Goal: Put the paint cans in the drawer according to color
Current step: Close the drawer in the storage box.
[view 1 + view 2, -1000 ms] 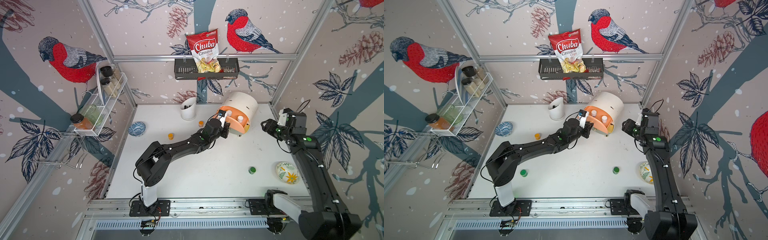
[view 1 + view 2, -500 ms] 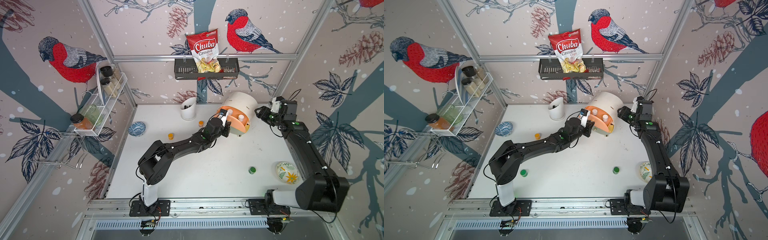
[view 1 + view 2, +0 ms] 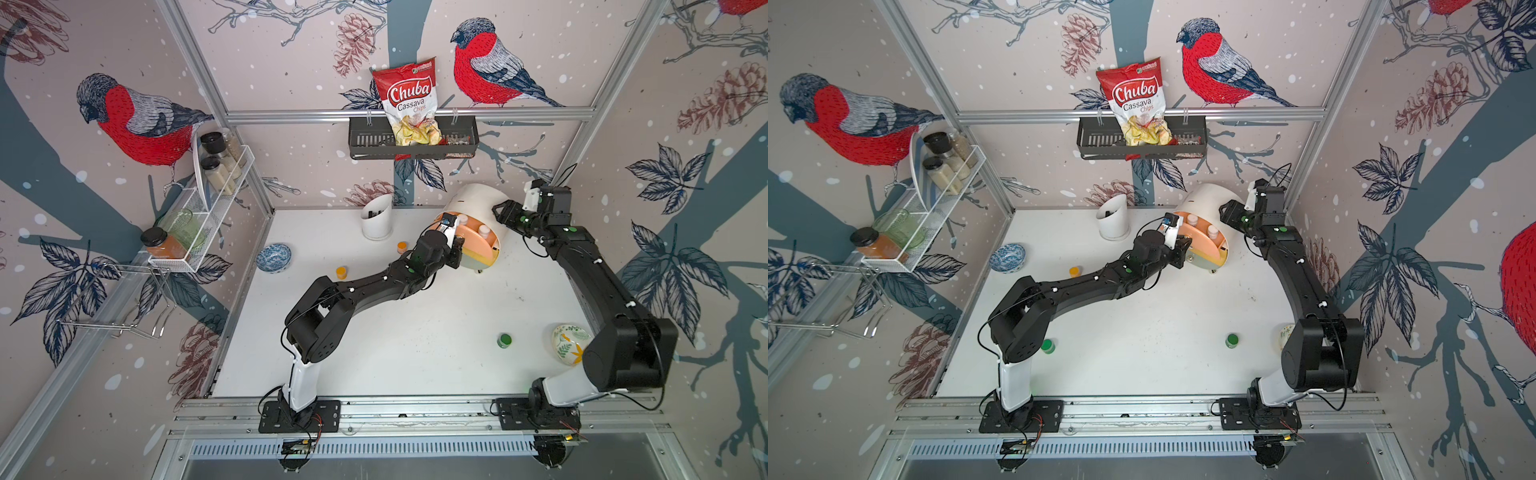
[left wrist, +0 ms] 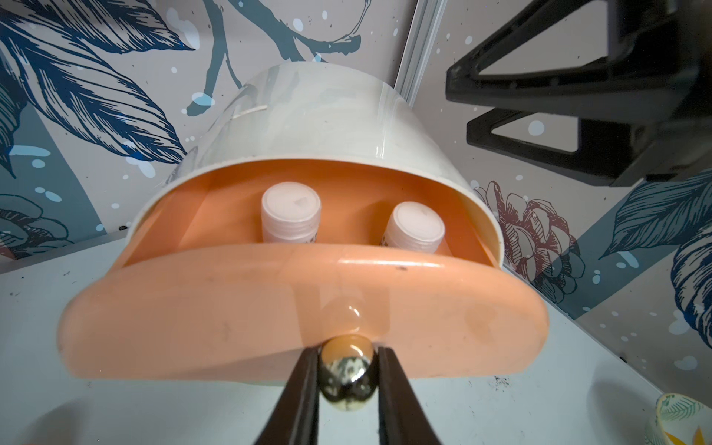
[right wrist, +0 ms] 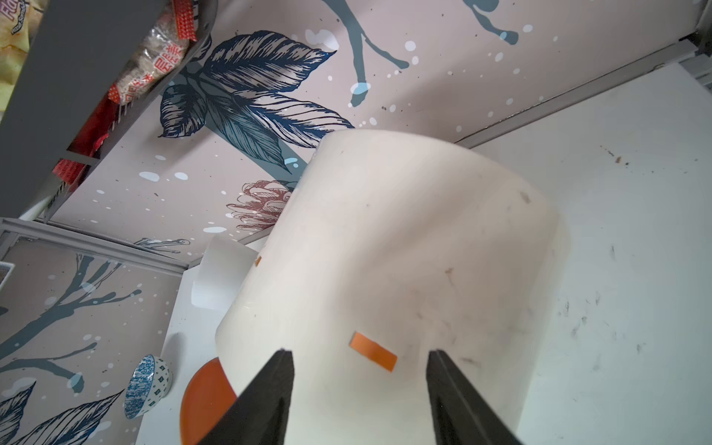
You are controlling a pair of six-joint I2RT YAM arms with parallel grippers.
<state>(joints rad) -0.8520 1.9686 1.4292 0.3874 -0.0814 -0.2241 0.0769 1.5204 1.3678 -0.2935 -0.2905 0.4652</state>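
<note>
Drawer (image 4: pixel 304 308) | two white paint cans (image 4: pixel 291 212) inside, bases hidden | knob (image 4: pixel 348 379) gripped

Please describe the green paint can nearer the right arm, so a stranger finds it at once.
On the white table, find the right arm's bulky black shoulder at the near side. Beside it sits a flowered cup, and the green paint can stands alone just next to that cup. The other green can stands across the table, by the left arm's base.

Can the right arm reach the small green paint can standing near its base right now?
Probably yes: the small green paint can stands alone on bare tabletop, and the right gripper is open, holding nothing.
</note>
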